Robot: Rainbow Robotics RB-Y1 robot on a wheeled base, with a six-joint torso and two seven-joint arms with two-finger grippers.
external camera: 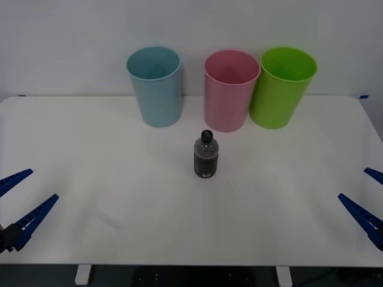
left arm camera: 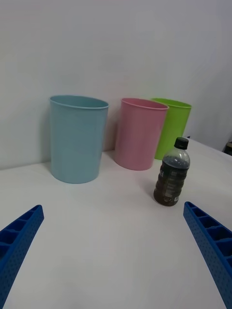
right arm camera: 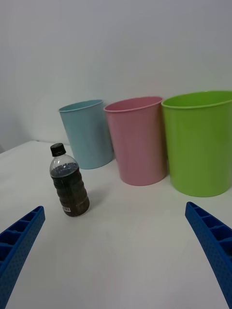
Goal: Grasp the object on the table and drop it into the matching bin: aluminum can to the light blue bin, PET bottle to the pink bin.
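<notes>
A small PET bottle point(external camera: 206, 155) point(right arm camera: 69, 183) point(left arm camera: 171, 179) of dark liquid with a black cap stands upright in the middle of the white table point(external camera: 281, 197). Behind it stands the pink bin point(external camera: 230, 89) point(right arm camera: 138, 140) point(left arm camera: 140, 133), with the light blue bin point(external camera: 155, 85) point(right arm camera: 88, 133) point(left arm camera: 76, 137) to its left. My left gripper point(external camera: 23, 202) point(left arm camera: 116, 260) hovers open at the table's front left, far from the bottle. At the front right edge my right gripper point(external camera: 366, 197) point(right arm camera: 116, 256) is open too, holding nothing.
A lime green bin point(external camera: 281, 86) point(right arm camera: 200, 142) point(left arm camera: 173, 126) stands right of the pink one, touching or nearly touching it. A plain pale wall rises behind the bins. Wide bare tabletop lies between the bottle and both grippers.
</notes>
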